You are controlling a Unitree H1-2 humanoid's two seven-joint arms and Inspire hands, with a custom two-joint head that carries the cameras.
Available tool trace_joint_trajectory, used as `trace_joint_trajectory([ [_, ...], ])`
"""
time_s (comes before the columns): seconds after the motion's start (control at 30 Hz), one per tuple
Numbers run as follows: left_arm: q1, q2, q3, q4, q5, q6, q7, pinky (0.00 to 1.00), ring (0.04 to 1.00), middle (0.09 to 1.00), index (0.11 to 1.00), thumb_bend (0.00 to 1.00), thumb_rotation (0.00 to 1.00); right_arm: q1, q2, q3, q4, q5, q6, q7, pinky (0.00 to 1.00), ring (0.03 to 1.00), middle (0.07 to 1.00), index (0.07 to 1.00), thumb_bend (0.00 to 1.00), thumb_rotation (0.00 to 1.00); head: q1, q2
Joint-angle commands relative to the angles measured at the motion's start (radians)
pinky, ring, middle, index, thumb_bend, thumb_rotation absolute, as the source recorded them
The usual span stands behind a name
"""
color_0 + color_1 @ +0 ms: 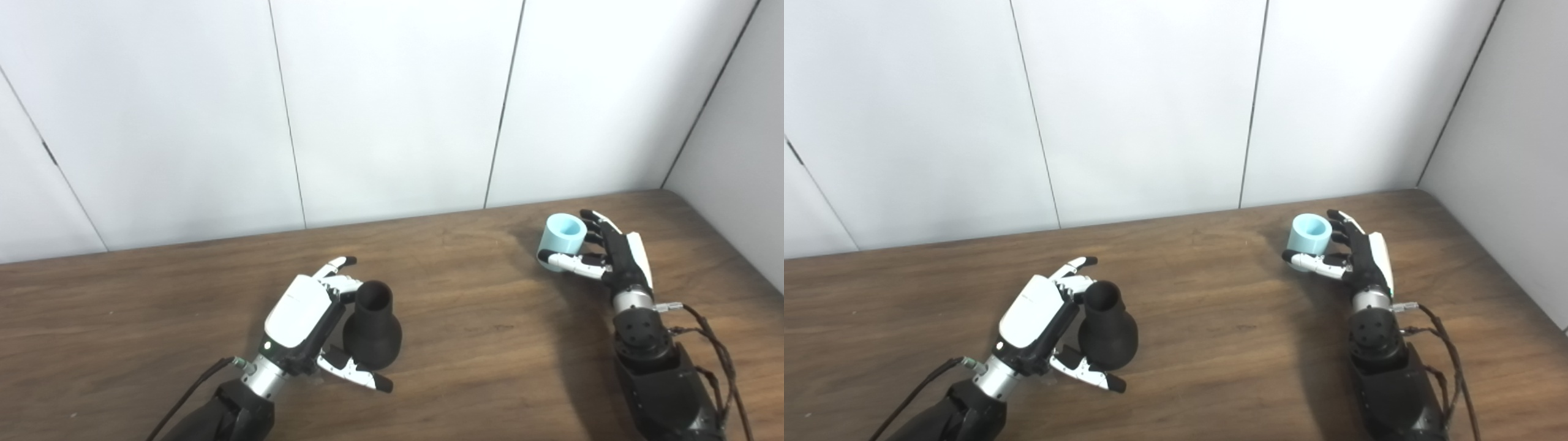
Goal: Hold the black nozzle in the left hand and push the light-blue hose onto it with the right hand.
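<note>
The black nozzle (372,334) stands upright on the wooden table (478,318), narrow neck up, at lower centre. My left hand (306,318) is cupped around its left side. Its fingers (340,283) are by the neck and the thumb lies stretched out along the base, fingers still apart. The light-blue hose (562,237) is a short open tube at the far right, opening up. My right hand (603,254) is still open around it, thumb across its front lower edge and fingers against its right side. The two parts are far apart.
White wall panels (392,110) stand behind the table, and a side wall (741,171) closes the right corner. Cables (716,355) trail from the right wrist. Bare wood lies between the two hands.
</note>
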Motion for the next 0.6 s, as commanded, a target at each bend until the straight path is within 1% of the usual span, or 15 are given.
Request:
trace_joint_trajectory([
  [0.0,0.283,-0.027,-0.088,0.112,-0.042,-0.023,0.017,0.87,0.534,0.472,0.443,0.50,0.00,-0.075,-0.013,0.022,0.009,0.015,-0.047,0.021,0.75,0.829,0.848,0.852,0.94,0.27,0.000,0.001],
  [0.13,0.284,-0.028,-0.086,0.113,-0.036,-0.023,0.016,0.87,0.533,0.471,0.444,0.50,0.00,-0.079,-0.009,0.034,0.015,-0.023,-0.033,-0.012,0.71,0.786,0.811,0.812,0.95,0.28,0.000,0.001],
  [0.27,0.285,-0.030,-0.085,0.114,-0.039,-0.023,0.017,0.86,0.534,0.473,0.440,0.50,0.00,-0.082,-0.001,0.035,0.022,-0.032,-0.035,-0.042,0.65,0.723,0.753,0.764,0.91,0.22,-0.001,0.002],
  [0.33,0.286,-0.033,-0.083,0.116,-0.036,-0.023,0.017,0.86,0.534,0.473,0.441,0.50,0.00,-0.082,0.000,0.037,0.025,-0.037,-0.034,-0.054,0.64,0.705,0.735,0.751,0.90,0.20,0.002,0.002],
  [0.37,0.286,-0.034,-0.083,0.117,-0.035,-0.023,0.017,0.86,0.534,0.473,0.441,0.50,0.00,-0.083,0.003,0.036,0.025,-0.039,-0.031,-0.062,0.61,0.680,0.707,0.722,0.88,0.17,0.002,0.002],
  [0.4,0.286,-0.034,-0.083,0.117,-0.035,-0.023,0.018,0.86,0.534,0.473,0.441,0.50,0.00,-0.084,0.006,0.033,0.026,-0.039,-0.034,-0.071,0.60,0.670,0.696,0.709,0.88,0.16,0.002,0.002],
  [0.5,0.287,-0.035,-0.082,0.115,-0.036,-0.023,0.015,0.86,0.535,0.474,0.438,0.50,0.00,-0.088,0.018,0.024,0.032,-0.034,-0.051,-0.100,0.55,0.622,0.644,0.645,0.85,0.06,0.002,0.002],
  [0.57,0.287,-0.035,-0.083,0.115,-0.039,-0.023,0.012,0.86,0.536,0.477,0.434,0.50,0.00,-0.091,0.017,0.028,0.046,-0.036,-0.072,-0.112,0.52,0.594,0.613,0.605,0.82,0.02,0.001,0.003],
])
